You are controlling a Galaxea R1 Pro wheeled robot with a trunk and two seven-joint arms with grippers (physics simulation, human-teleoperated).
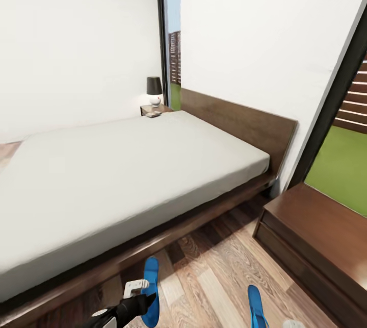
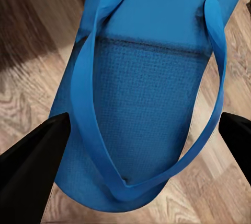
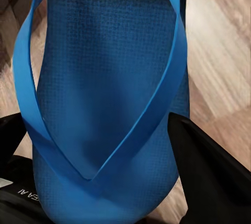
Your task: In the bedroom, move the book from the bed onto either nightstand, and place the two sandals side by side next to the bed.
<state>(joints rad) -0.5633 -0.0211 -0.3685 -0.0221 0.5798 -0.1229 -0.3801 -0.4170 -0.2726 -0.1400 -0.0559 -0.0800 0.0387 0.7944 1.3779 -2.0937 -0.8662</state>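
Left tool (image 2: 141, 135) closed on the left sandal (image 2: 151, 93) across its long axis; right tool (image 3: 104, 156) clamped on the right sandal (image 3: 104, 78).

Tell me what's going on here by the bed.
The robot is handling both blue sandals beside the bed. The left claw is closed on one sandal, held above the wood floor. The right claw has its fingers against the other sandal. They are apart, not yet paired.

A glossy black robot arm (image 1: 125, 310) carries a white boxy bracket (image 1: 135, 286) (wrist-mounted), while matte black wedge-shaped fingers (image 2: 31, 174) taper to blunt tips.
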